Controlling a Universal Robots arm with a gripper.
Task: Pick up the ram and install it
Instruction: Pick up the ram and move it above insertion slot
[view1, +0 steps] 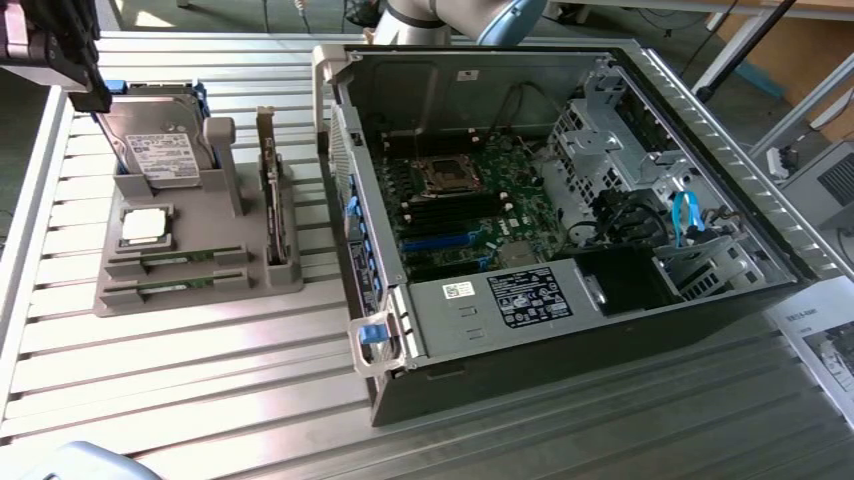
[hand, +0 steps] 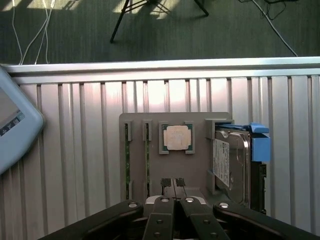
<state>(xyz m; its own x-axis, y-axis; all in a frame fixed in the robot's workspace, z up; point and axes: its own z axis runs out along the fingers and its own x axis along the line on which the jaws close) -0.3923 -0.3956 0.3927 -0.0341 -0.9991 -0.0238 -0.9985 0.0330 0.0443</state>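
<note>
You see an open PC case (view1: 441, 85) on the slatted table (view1: 200, 380); beside it, a grey holder (view1: 200, 290) carries hard drive (view1: 158, 150), CPU (view1: 144, 226), expansion card (view1: 272, 205).

End effector (hand: 173, 184) (closed) near ram (hand: 147, 161)

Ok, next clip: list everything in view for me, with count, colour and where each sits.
ram: two, green, lying in the holder's slots
holder: one, grey, on the table, exterior view's left
hard drive: one, silver, standing in the holder
expansion card: one, dark, upright in the holder
processor: one, pale, in the holder's square recess
computer case: one, black, open, exterior view's right
table: one, silver, slatted
gripper: one, black, shut, holding nothing, over the holder
</note>
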